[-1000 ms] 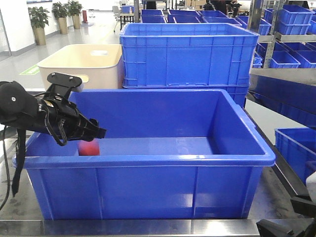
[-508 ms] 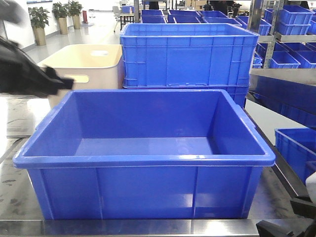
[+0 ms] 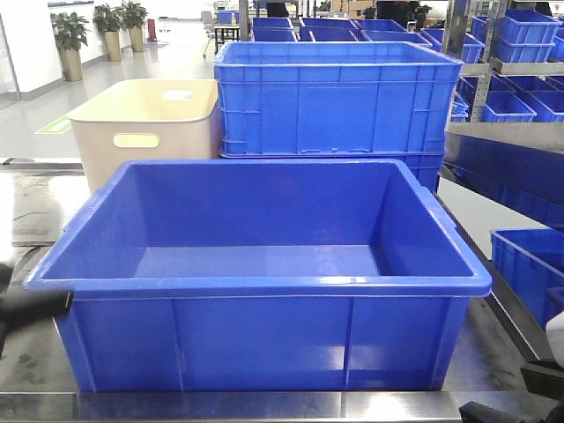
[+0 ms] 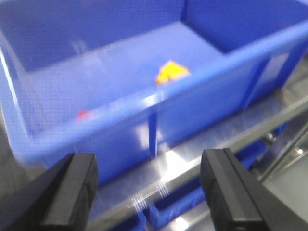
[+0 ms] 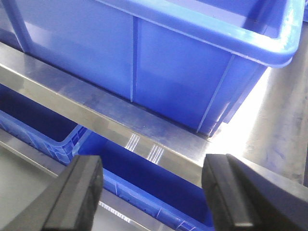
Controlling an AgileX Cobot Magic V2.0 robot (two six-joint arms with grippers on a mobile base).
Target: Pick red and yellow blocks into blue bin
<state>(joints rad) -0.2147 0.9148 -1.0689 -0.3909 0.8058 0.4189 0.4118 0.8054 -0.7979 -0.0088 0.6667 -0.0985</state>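
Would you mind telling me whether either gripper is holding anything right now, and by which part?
Nothing is held. The left gripper and the right gripper both have their fingers spread with empty space between them, outside the blue bin.

The left wrist view was motion-blurred, so the yellow brick (image 4: pixel 170 73) showed only as a smear, and the red cube (image 4: pixel 84 115) was half hidden behind the blue bin's (image 4: pixel 144 102) near rim. From the front, that wall concealed both blocks entirely.

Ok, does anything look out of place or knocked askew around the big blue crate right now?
Nothing stands out. The wide blue plastic bin sits square on the steel table, with the yellow brick and red cube inside.
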